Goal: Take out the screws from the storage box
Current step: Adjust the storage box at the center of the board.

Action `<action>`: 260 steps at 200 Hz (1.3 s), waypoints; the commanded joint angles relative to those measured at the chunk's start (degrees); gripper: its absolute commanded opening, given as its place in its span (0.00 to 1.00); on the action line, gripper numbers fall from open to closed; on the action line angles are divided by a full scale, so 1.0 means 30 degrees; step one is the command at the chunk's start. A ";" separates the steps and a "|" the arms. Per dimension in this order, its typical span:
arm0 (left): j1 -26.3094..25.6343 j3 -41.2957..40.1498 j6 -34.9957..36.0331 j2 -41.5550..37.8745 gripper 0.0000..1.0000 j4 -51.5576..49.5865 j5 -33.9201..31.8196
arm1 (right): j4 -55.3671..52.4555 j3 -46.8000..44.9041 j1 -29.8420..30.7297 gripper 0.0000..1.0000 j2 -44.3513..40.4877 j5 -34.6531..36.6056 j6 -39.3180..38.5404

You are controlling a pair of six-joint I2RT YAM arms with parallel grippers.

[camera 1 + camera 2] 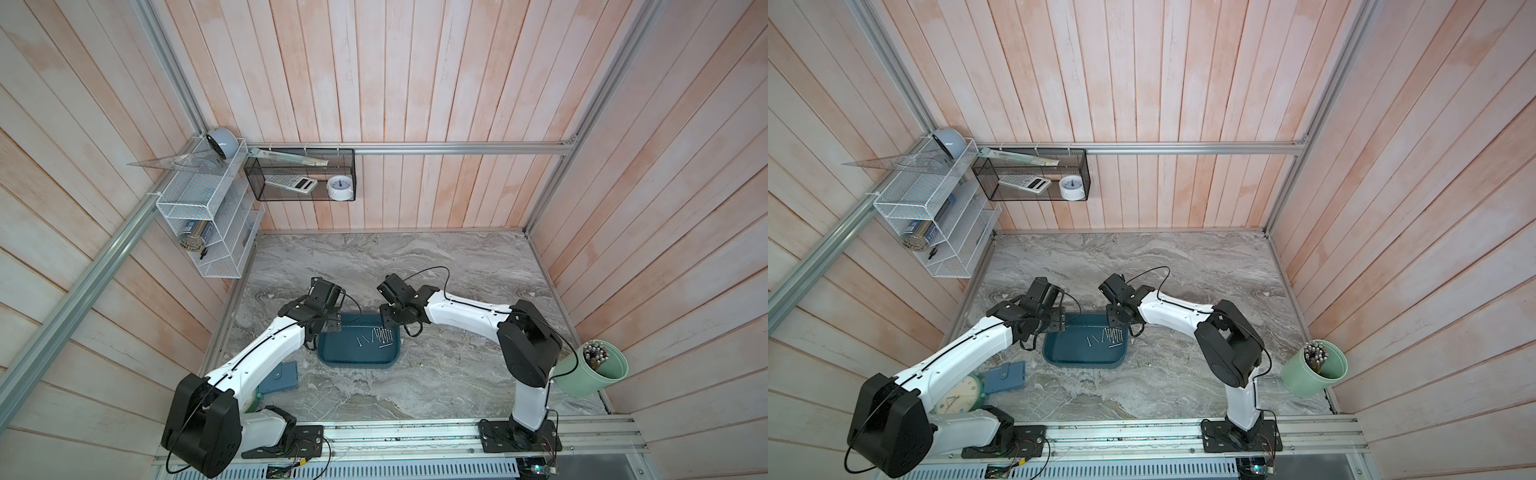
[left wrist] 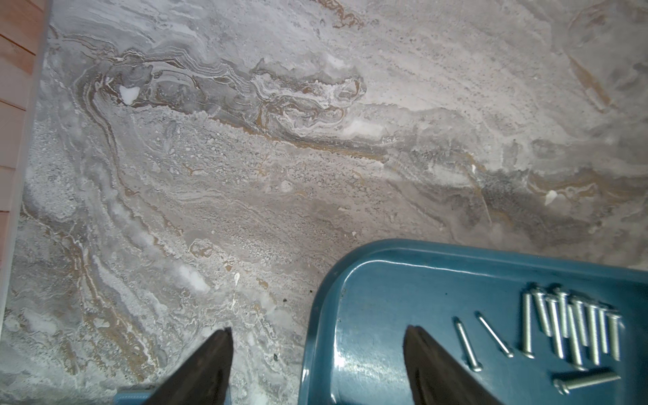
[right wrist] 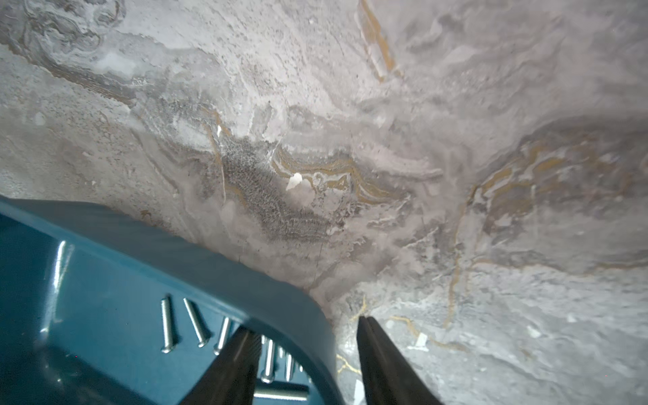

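On the left, the left end effector (image 2: 317,329) stands released, fingers spread astride the left rim of the storage box (image 1: 353,357), one inside, one outside. The box sits on the bench (image 1: 415,266) between both arms. The screws (image 1: 380,334) lie inside it, bunched toward its far right corner. On the right, the right end effector (image 3: 304,322) is likewise released, straddling the right rim and gripping nothing.

- From high above, we look down on the whole table (image 1: 457,270) in both top views.
- Up close, both wrist cameras share the tray (image 2: 456,250) and its screws (image 2: 575,322).
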 commanded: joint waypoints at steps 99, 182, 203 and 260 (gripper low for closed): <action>-0.0004 0.0056 0.0256 -0.2269 0.82 0.0949 -0.1697 | -0.4961 0.3527 0.2925 0.27 0.0088 -0.0752 -0.0554; 0.0000 -0.0080 0.0361 -0.2856 0.82 0.1177 -0.3052 | -0.3999 0.4996 0.2588 0.23 0.3992 -0.1243 0.0393; 0.0011 -0.0272 0.0357 -0.3247 0.82 0.1418 -0.3471 | -0.3894 0.5211 0.2459 0.22 0.4381 -0.1407 0.0515; 0.0084 -0.0514 0.0433 -0.3785 0.83 0.1784 -0.4058 | -0.4976 0.6701 0.2342 0.22 0.5692 -0.0653 0.0426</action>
